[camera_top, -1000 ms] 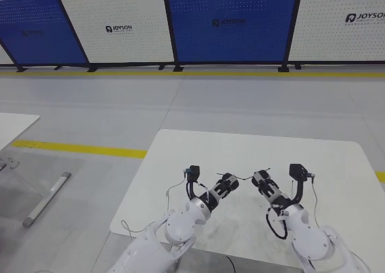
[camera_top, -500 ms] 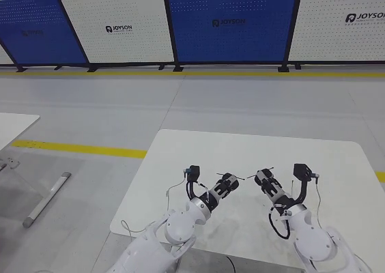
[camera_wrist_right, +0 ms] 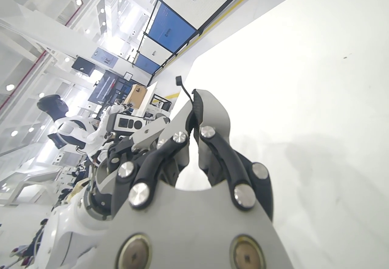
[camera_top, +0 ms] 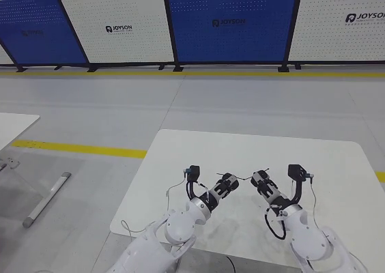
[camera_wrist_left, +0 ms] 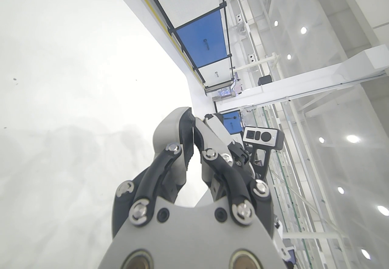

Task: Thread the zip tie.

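Tie point(camera_top: 246, 178) ran as a thin black line from left gripper point(camera_top: 231, 180) to right gripper point(camera_top: 256, 179), tips facing, close together above the table point(camera_top: 199, 147). In the left wrist view the jaws pinched together, with the tie hidden. In the right wrist view the jaws clamped the tie, its head point(camera_wrist_right: 179, 80) poking past the tips.

A white worktop point(camera_top: 261, 147) with rounded corners stands on a pale grey floor point(camera_top: 199, 102). A yellow line point(camera_top: 76, 148) crosses the floor past the worktop, and another runs along the foot of a far row of blue panels point(camera_top: 232, 31) and white panels point(camera_top: 117, 27) in black frames. A second white table point(camera_top: 1, 133) stands off to the left, with a grey bar point(camera_top: 46, 200) on the floor near it. Round ceiling lights point(camera_wrist_left: 352, 138) shine overhead.
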{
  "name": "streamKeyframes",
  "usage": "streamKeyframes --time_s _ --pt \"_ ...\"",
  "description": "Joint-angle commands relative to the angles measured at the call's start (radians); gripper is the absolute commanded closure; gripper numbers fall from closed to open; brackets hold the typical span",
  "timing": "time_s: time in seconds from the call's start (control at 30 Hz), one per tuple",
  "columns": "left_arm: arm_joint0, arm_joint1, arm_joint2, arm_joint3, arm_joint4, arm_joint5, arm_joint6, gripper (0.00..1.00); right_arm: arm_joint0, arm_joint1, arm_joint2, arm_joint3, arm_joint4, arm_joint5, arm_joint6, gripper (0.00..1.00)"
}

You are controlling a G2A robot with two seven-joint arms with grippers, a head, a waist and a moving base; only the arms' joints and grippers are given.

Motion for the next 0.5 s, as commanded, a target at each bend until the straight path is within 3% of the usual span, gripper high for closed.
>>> streamKeyframes --time_s 0.0,0.47 --pt "0.0 0.0 0.0 0.0 0.0 0.0 0.0 1.0 -0.007 0.0 0.01 -0.005 0.003 -0.004 0.0 1.0" --pt "0.0 0.0 0.0 0.0 0.0 0.0 0.0 1.0 -0.003 -0.009 0.019 0.006 0.011 -0.024 0.031 1.0"
